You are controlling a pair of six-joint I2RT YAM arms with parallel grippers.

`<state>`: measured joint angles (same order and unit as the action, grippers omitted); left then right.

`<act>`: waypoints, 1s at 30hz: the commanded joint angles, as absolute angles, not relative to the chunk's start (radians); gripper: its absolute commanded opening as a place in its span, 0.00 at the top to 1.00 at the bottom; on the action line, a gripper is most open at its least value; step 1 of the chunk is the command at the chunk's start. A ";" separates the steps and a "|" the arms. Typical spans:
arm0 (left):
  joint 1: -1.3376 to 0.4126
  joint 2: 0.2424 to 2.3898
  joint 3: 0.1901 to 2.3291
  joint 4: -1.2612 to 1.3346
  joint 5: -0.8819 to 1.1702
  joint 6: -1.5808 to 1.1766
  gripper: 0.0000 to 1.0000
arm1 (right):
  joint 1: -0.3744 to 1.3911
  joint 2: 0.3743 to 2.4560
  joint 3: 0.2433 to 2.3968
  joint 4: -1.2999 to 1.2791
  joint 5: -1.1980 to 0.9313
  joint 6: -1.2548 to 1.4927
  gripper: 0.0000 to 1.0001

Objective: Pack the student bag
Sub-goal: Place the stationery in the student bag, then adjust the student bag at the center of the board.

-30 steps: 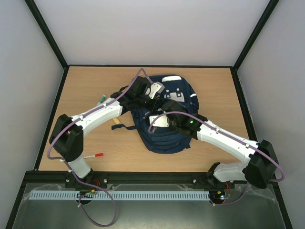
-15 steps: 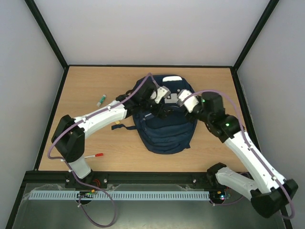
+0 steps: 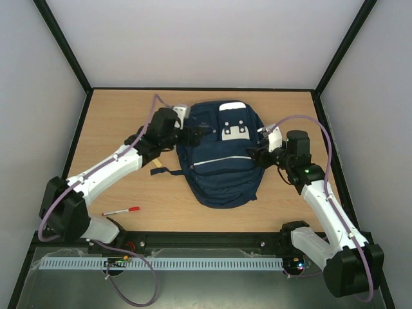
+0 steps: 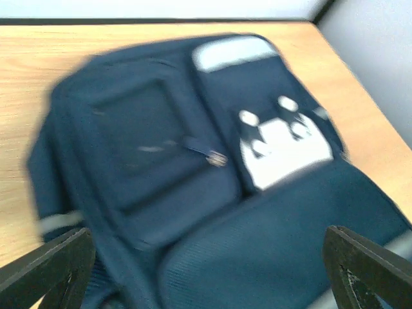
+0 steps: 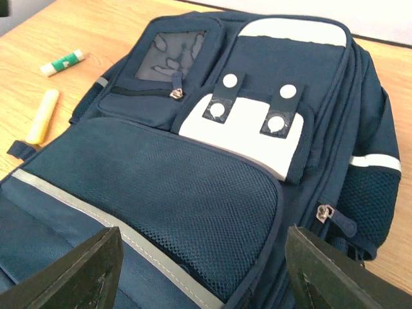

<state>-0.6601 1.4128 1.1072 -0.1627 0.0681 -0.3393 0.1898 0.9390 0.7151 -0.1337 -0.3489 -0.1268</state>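
Bag (image 3: pixel 222 154) lay flat on the counter (image 3: pixel 109 122), seemingly zipped; left jaws wide and empty beside it, right jaws likewise. A clumsy tug at a zip could've dragged it onto the marker (image 5: pixel 42 116) alongside.

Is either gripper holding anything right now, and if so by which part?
Nothing is held. The left gripper and right gripper both stand open, one at each side of the large navy blue fabric backpack, with nothing between their fingers.
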 commanded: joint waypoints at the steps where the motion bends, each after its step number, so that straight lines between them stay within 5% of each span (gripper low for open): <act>1: -0.516 1.498 1.081 -0.121 -0.004 -0.515 0.01 | 0.186 0.945 0.716 -0.068 -0.385 -0.106 0.31; 9: -0.383 1.709 1.094 0.053 0.151 -0.654 0.02 | 0.185 0.953 0.691 -0.059 -0.382 -0.147 0.31; 21: -0.587 2.063 1.468 0.012 0.310 -0.575 0.03 | 0.186 0.915 0.675 -0.062 -0.395 -0.182 0.30; 30: -0.602 1.885 1.446 -0.184 0.017 -0.570 0.01 | 0.184 0.897 0.674 -0.069 -0.411 -0.189 0.30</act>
